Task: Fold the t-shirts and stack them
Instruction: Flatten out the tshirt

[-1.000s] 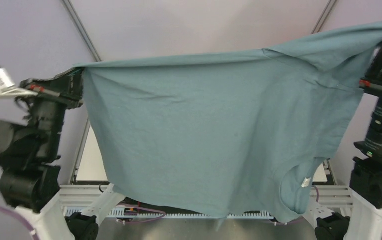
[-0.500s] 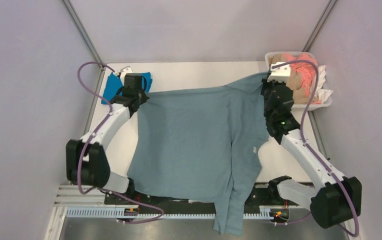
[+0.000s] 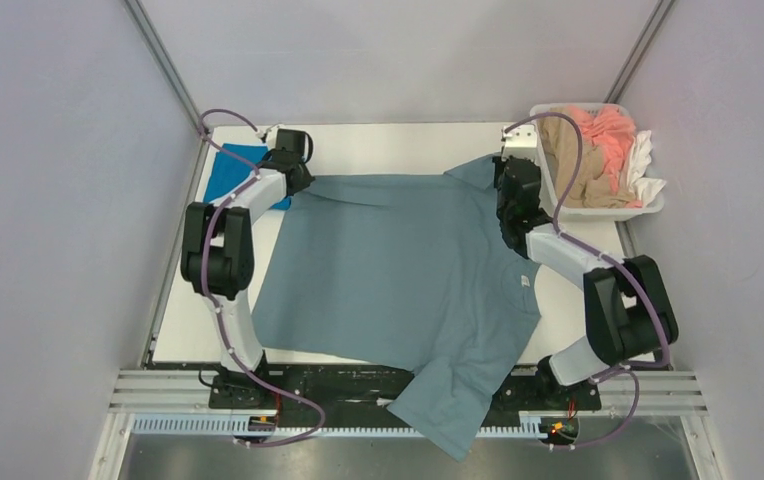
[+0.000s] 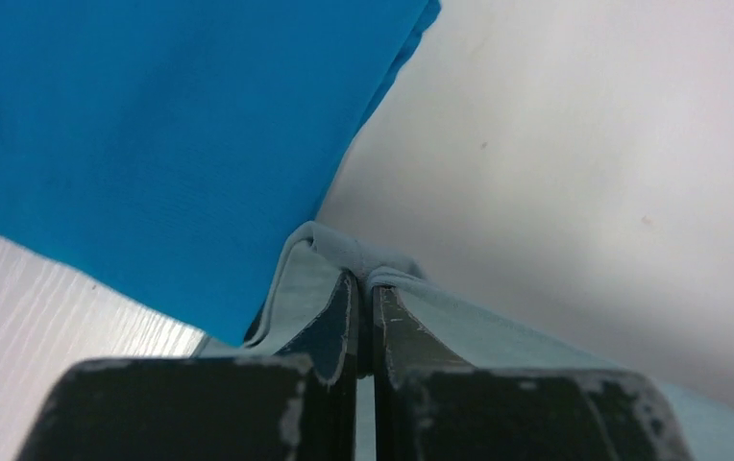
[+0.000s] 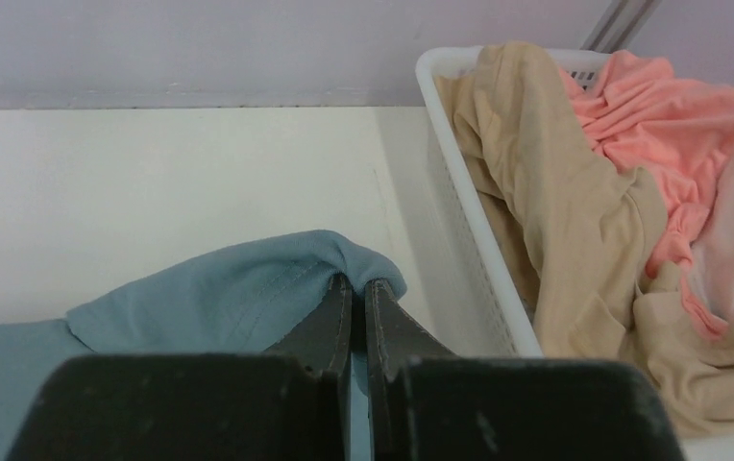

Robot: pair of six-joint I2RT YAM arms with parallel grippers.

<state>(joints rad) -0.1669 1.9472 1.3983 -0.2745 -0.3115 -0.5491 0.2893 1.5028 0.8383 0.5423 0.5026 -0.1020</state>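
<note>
The grey-blue t-shirt (image 3: 398, 270) lies spread on the white table, one sleeve hanging over the near edge. My left gripper (image 3: 296, 162) is shut on its far left corner, with the cloth pinched between the jaws in the left wrist view (image 4: 363, 279). My right gripper (image 3: 511, 175) is shut on the far right corner, seen in the right wrist view (image 5: 356, 280). The cobalt blue t-shirt (image 3: 238, 168) lies folded at the far left, right beside the left gripper; it fills the upper left of the left wrist view (image 4: 152, 125).
A white basket (image 3: 648, 208) at the far right corner holds tan, pink and white clothes; it shows close to my right gripper in the right wrist view (image 5: 469, 192). Grey walls enclose the table on three sides.
Both arms have swung the grey-blue shirt down from hanging in front of the camera and stretched it out flat toward the far edge of the table. Both grips have held.
</note>
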